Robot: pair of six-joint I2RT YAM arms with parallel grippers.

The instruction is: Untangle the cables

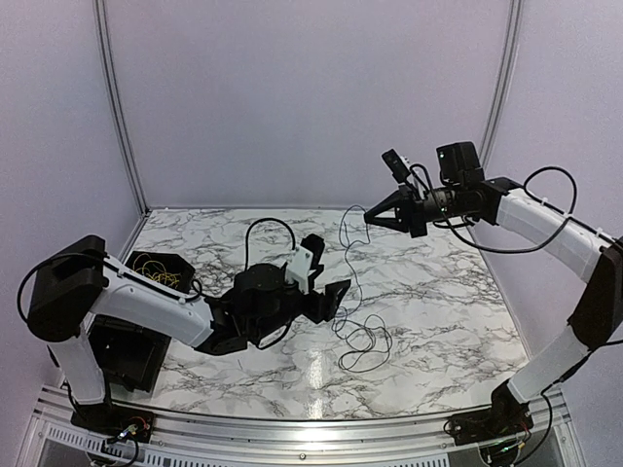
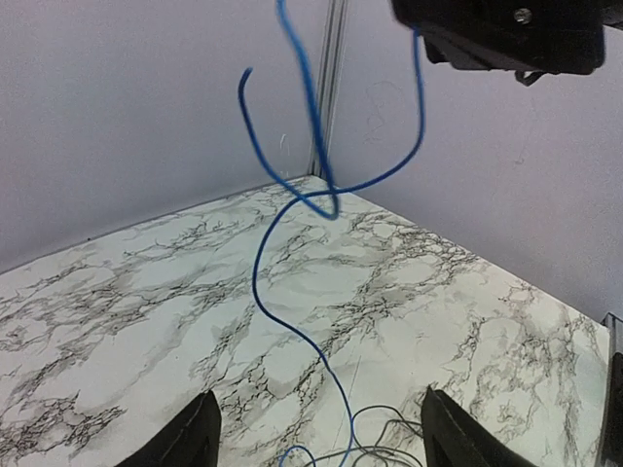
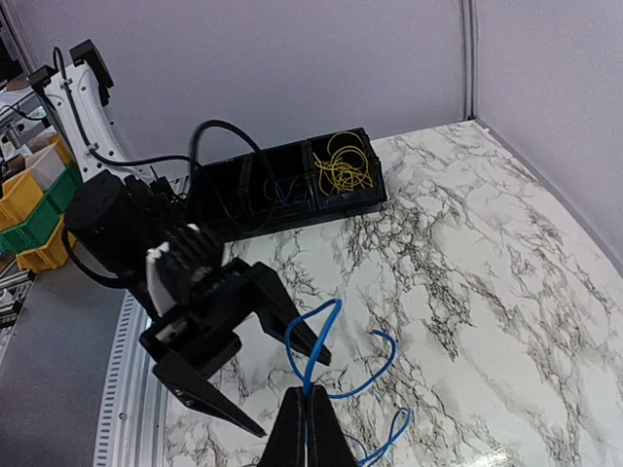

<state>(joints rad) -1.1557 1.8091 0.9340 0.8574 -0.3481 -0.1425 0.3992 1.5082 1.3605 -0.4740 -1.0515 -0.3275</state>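
My right gripper (image 1: 369,220) is raised above the table and shut on a bright blue cable (image 3: 313,341), which it pinches between its fingertips (image 3: 310,413). The blue cable (image 1: 352,274) hangs in loose loops down to the marble table. It also shows in the left wrist view (image 2: 292,331). Thin black cables (image 1: 368,342) lie in loops on the table where the blue one lands, and they also show in the left wrist view (image 2: 428,428). My left gripper (image 1: 329,274) is open and empty, well above the table beside the hanging cable, its fingers (image 3: 292,316) spread wide.
A black compartment bin (image 1: 127,355) stands at the table's left edge. Yellow cables (image 1: 161,275) lie coiled in its far compartment, also seen in the right wrist view (image 3: 343,165). White walls enclose the back and both sides.
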